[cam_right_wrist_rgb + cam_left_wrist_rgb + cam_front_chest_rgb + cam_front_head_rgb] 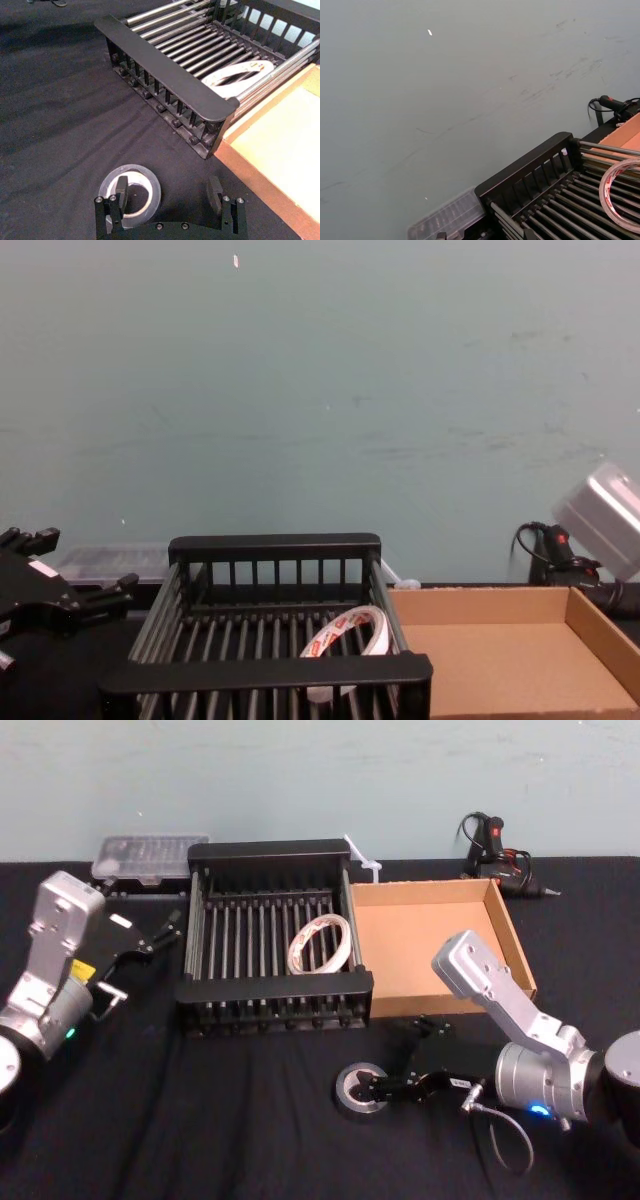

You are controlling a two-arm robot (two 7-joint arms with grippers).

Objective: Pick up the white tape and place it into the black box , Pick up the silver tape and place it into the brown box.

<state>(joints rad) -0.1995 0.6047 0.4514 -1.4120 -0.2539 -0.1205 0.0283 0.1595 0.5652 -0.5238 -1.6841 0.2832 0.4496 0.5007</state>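
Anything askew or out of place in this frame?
The white tape stands tilted on edge in the black box, leaning toward its right side rather than lying flat. Otherwise nothing looks odd: the right gripper is open at the silver tape, one finger above its core, and the left gripper is parked left of the box.

Black slatted plastic crate (530,167): far corner and thick flat rim, with a barred bottom of metal rods.
Thin white tape ring (615,195): lying on the rods inside the crate, partly cut off.
Brown cardboard tray (625,135): one corner, just beside the crate.
Black corded tool (612,102): beyond the tray.
Clear plastic case (447,217): just outside the crate.
Grey-green scuffed wall (445,75): behind everything.
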